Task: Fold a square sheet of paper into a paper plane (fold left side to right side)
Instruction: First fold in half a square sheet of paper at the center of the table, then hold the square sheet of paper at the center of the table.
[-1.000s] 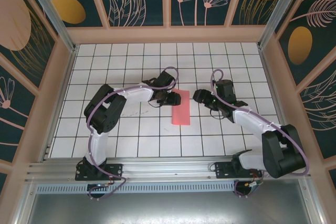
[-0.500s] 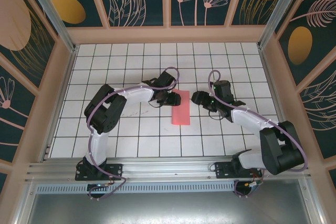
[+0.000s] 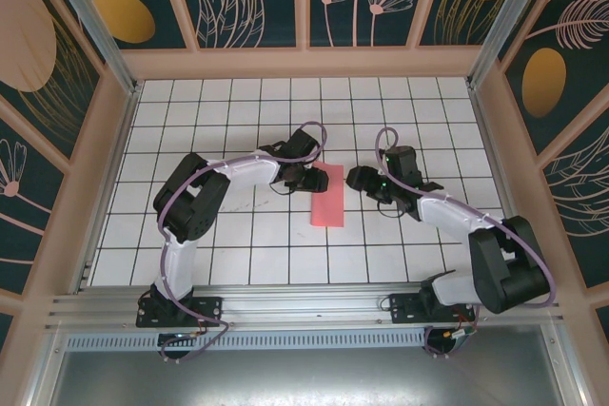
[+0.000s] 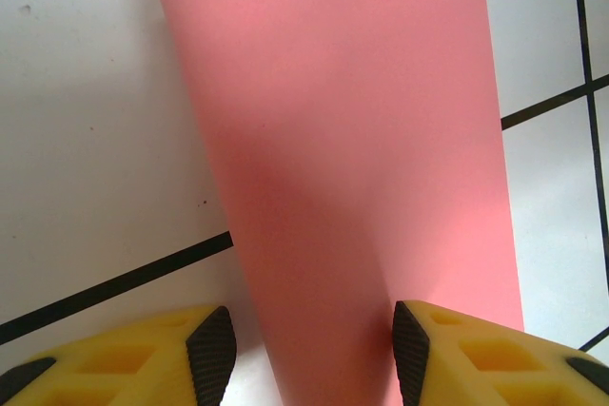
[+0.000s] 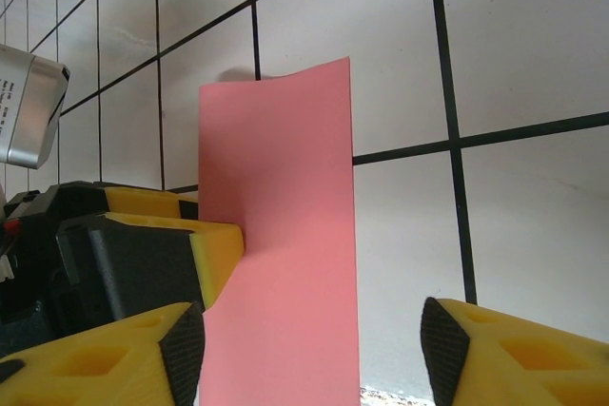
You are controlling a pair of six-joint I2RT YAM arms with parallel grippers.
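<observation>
Sheet of paper (image 3: 329, 194) lies on the surface (image 3: 238, 121), already doubled into a narrow strip. Its far end sits right at the left pincer (image 3: 312, 179) and the rest runs nearward from there. Going by the width, the left-to-right fold looks done. The wrist view shows the folded edge on the left pincer's side rounded and puffy, top layer bulging, so I judge the crease isn't set yet.

Left pincer is low over that far end, jaws about half apart. The black pads (image 4: 211, 354) straddle the strip's folded edge with nothing clamped between them. Can't tell if a finger actually presses the paper. One yellow finger sits against the folded edge, probably placed to keep the strip from sliding while the fold gets flattened.

Right pincer (image 3: 360, 178) is across the strip from the left pincer, just past the free edges and clear of the paper. Its jaws are wide and empty, aimed at the strip. It's likely lined up to come in on the open edges and keep both layers matched.

Risk: the paper is thin and the surface smooth, so a push from either side could shear the layers or skew the crease.
</observation>
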